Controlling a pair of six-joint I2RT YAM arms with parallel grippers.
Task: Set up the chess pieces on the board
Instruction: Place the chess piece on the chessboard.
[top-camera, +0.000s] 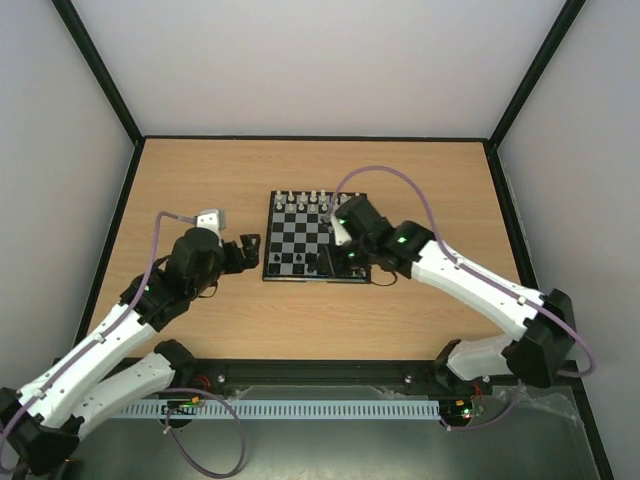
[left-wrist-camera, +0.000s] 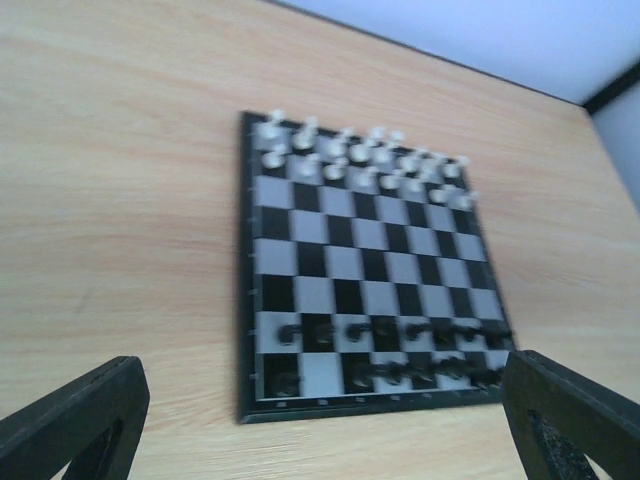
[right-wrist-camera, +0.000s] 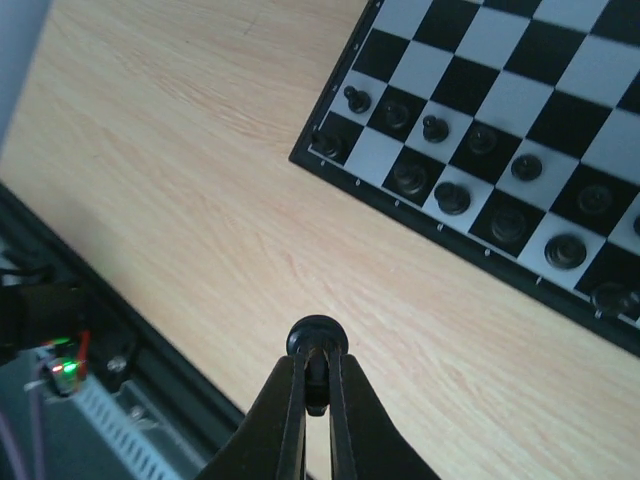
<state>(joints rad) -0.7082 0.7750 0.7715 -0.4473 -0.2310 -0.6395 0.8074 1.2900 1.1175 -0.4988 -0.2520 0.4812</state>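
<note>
Beside board (top-camera: 295, 238), left hand (top-camera: 248, 252) wide open; right hand (right-wrist-camera: 316, 385) pinching black piece (right-wrist-camera: 316, 335).

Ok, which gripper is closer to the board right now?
Right, I'd say. The right gripper, shut on a black piece, hangs just off the board's near edge; the left gripper, open, sits beside its left edge.

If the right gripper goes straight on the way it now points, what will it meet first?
Probably the bare light wooden table, just short of the black and pale checked chessboard. The small black chess piece pinched in the right gripper would touch first; depth is unclear.
</note>
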